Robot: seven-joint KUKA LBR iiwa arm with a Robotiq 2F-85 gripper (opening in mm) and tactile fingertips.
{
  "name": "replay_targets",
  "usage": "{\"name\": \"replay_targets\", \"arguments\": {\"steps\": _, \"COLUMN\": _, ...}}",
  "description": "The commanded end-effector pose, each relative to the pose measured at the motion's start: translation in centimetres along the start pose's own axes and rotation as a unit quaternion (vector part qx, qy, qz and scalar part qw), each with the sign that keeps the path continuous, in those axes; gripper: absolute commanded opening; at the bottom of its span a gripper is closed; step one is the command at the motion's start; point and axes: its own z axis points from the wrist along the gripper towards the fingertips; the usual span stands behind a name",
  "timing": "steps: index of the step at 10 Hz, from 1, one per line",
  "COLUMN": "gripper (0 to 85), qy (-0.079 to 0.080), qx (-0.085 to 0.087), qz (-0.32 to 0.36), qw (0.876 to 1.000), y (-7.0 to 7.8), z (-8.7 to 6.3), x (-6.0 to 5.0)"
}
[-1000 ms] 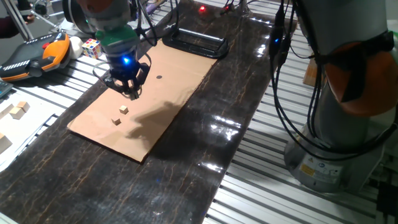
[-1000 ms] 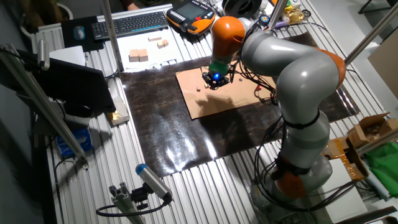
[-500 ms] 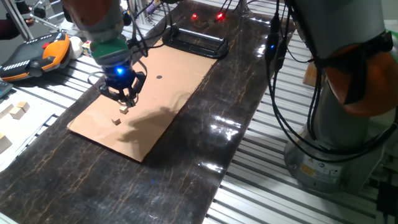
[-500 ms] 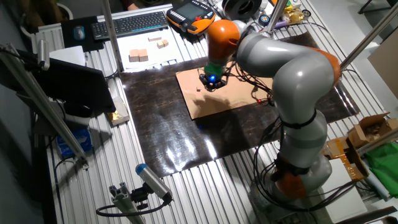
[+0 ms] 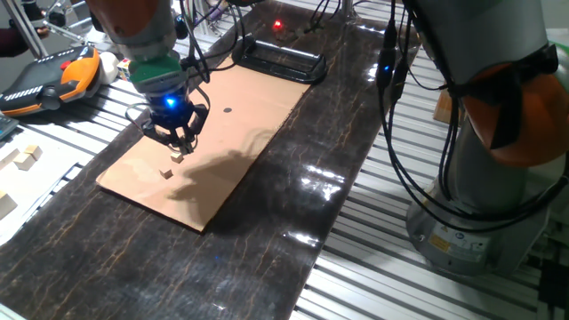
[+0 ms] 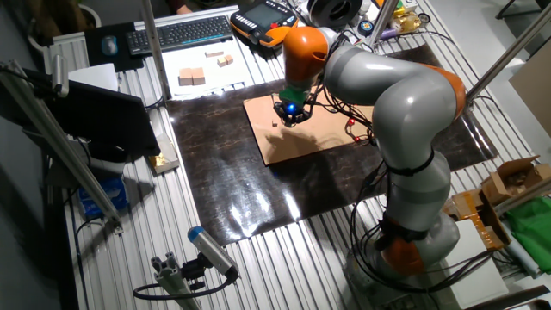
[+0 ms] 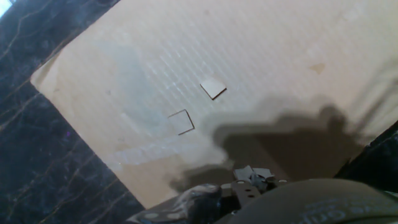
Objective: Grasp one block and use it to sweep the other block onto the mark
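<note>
Two tiny tan wooden cubes lie on the brown cardboard sheet (image 5: 231, 147): one block (image 5: 178, 156) right under my fingertips, the other block (image 5: 166, 172) a little nearer the sheet's front-left edge. The hand view shows both from above, one block (image 7: 213, 88) and the other block (image 7: 181, 122), apart from each other. My gripper (image 5: 179, 147) hangs well above the first block, its fingers closed and holding nothing; the other fixed view shows the gripper (image 6: 289, 119) over the sheet's left part. The mark (image 5: 228, 111), a small black dot, lies farther back on the sheet.
A black frame (image 5: 277, 60) sits at the cardboard's far end. A multicoloured puzzle cube (image 5: 132, 68) and an orange pendant (image 5: 53, 80) lie off the dark mat to the left, with spare wooden blocks (image 5: 27, 157). The arm's base (image 5: 480, 196) and cables stand at right.
Over the last second my gripper barely moved and still hangs above the blocks. The blocks have not shifted.
</note>
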Motion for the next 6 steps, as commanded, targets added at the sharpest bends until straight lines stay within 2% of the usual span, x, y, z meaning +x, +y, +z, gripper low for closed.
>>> {"name": "replay_targets", "arguments": {"steps": 1, "gripper": 0.7, "qy": -0.002, "qx": 0.003, "qz": -0.012, "qw": 1.0, "y": 0.01, "z": 0.01, "x": 0.01}}
{"name": "replay_targets", "arguments": {"steps": 2, "gripper": 0.7, "qy": -0.004, "qx": 0.012, "qz": -0.018, "qw": 1.0, "y": 0.01, "z": 0.01, "x": 0.01}}
{"name": "replay_targets", "arguments": {"steps": 3, "gripper": 0.7, "qy": -0.015, "qx": 0.026, "qz": -0.017, "qw": 0.999, "y": 0.01, "z": 0.01, "x": 0.01}}
{"name": "replay_targets", "arguments": {"steps": 4, "gripper": 0.7, "qy": -0.019, "qx": 0.03, "qz": -0.019, "qw": 0.999, "y": 0.01, "z": 0.01, "x": 0.01}}
{"name": "replay_targets", "arguments": {"steps": 5, "gripper": 0.7, "qy": -0.014, "qx": 0.026, "qz": -0.021, "qw": 0.999, "y": 0.01, "z": 0.01, "x": 0.01}}
{"name": "replay_targets", "arguments": {"steps": 6, "gripper": 0.7, "qy": -0.01, "qx": 0.014, "qz": -0.022, "qw": 1.0, "y": 0.01, "z": 0.01, "x": 0.01}}
